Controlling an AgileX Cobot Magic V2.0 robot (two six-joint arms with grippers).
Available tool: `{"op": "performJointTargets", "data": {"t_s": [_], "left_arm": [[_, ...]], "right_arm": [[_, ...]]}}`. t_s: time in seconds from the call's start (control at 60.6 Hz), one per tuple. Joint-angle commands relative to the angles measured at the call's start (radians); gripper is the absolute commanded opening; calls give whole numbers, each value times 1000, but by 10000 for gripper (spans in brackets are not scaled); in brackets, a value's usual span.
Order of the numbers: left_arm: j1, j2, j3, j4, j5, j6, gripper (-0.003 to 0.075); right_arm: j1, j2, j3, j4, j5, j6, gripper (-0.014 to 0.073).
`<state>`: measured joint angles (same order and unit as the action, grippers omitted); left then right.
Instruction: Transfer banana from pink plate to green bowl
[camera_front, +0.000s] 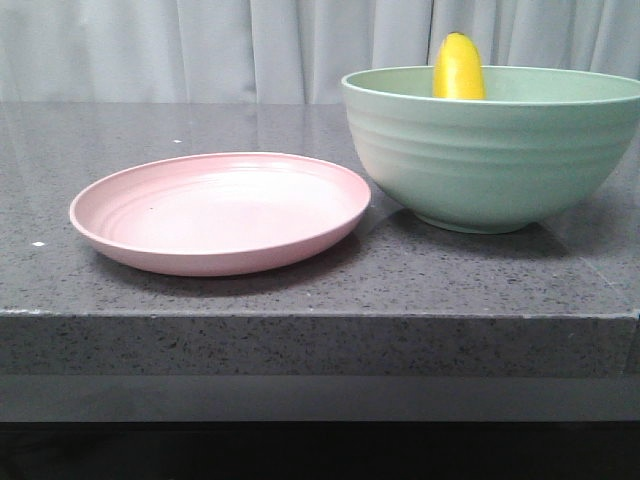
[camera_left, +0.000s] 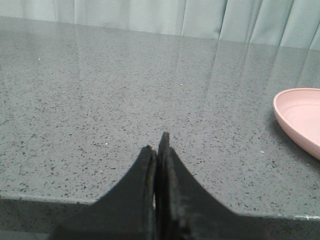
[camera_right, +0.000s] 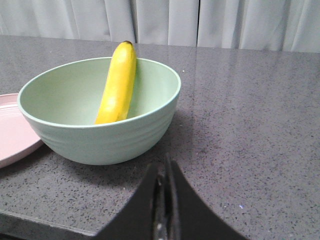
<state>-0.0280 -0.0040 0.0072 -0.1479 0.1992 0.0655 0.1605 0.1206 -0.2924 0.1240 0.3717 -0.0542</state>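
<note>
While no writing or label is readable on anything here, the scene sorts as follows.

Banana: the banana (camera_right: 118, 84) stands steeply inside the green bowl (camera_front: 490, 150), leaning on the inner wall, its dark stem tip above the rim; in the front view only its rounded yellow top shows over the rim.

Green bowl: it sits on the right part of the bench (camera_front: 300, 290), holding the banana and nothing else that can be seen.

Pink plate: the pink plate (camera_front: 220, 212) lies left of the bowl, its rim just beside the bowl's wall; whether they touch cannot be told. Its surface is bare.

Bench edges: the front edge runs just ahead of the plate and bowl; the speckled grey top stretches back to a pale curtain (camera_front: 200, 45).

Open room: wide bare bench lies left of the plate in the left wrist view, and right of the bowl in the right wrist view.

Left hand: the left hand (camera_left: 159, 150) has its fingers pressed together, gripping nothing, near the front edge, apart from the plate.

Right hand: the right hand (camera_right: 165, 172) is likewise closed on nothing, in front of the bowl without touching it.
</note>
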Motion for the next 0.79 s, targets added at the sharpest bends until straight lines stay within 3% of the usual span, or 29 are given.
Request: {"op": "performJointTargets", "data": {"t_s": [0.0,0.264,0.528,0.693,0.775], "left_arm": [[0,-20,2,-12,-89,-1,-20],[0,-20,2,-12,-89,-1,-20],[0,-20,2,-12,-89,-1,-20],[0,-19,2,-12,-89,-1,-20],[0,-19,2,-12,-89,-1,-20]], "right_arm": [[3,11,-26,4,-78,1,-62],[0,2,-3,-6,-107,1,-62],[-102,-156,213,-30,-226,3,-62],[-137,-153,324,13,-290,41,-62],[-137,-153,320,32,-256,54,-62]]}}
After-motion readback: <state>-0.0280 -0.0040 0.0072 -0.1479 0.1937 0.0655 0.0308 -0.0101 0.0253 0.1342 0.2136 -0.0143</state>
